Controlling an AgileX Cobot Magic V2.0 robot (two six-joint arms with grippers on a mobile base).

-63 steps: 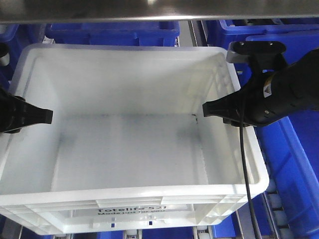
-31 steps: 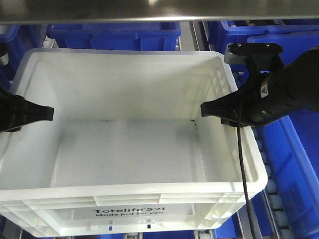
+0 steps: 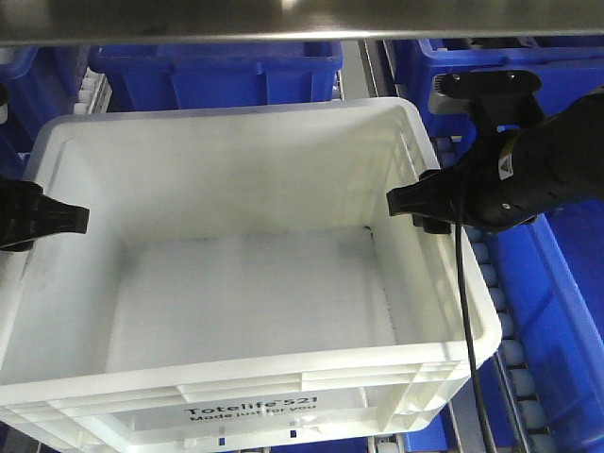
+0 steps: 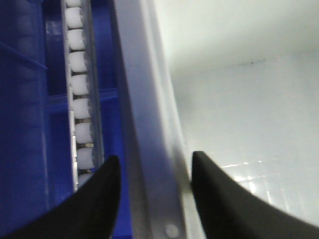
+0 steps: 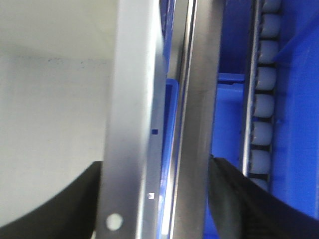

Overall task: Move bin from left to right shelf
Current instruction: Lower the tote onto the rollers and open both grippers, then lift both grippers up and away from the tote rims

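Note:
The white bin, printed "Totelife 521" on its near face, fills the front view, and both grippers hold its side walls. My left gripper straddles the left rim, one finger inside the bin and one outside. My right gripper straddles the right rim the same way. In the wrist views the left gripper and right gripper each have the rim between their black fingers. White roller rails run beside and under the bin. I cannot tell whether this level is the right shelf.
Dark blue totes stand behind the bin and close on its right. A shiny steel crossbeam spans the top of the front view. A roller rail lies just outside the left rim, and a metal rail outside the right.
The bin has slid toward the camera with both grippers on its rims. Its far rim sits lower in the front view and more of the blue tote behind shows.

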